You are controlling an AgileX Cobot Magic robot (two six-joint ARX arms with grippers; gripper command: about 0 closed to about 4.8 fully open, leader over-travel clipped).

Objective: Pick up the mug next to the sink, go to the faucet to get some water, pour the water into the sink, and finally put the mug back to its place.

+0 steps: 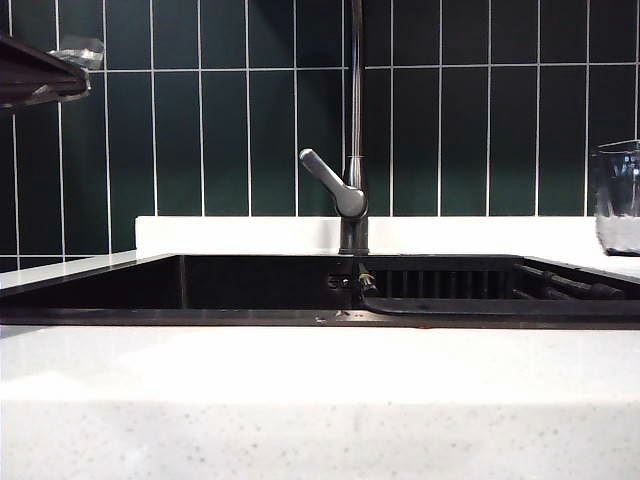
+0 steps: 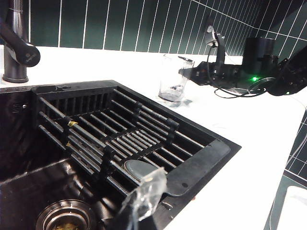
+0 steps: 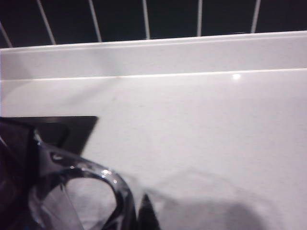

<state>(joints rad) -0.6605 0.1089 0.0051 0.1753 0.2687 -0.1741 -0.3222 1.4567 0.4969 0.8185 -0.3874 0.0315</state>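
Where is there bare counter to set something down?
Free: the white counter in front of the sink, and the back strip left of the faucet. Crowded: right of the sink, by the mug and cabled devices.

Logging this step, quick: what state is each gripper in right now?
Left gripper: shut, empty, hanging over the sink.
Right gripper: shut on the mug, over the countertop.

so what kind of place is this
Most likely a kitchen: a black sunken sink set in a white countertop, a tall metal faucet with a lever handle, and dark green wall tiles behind it.
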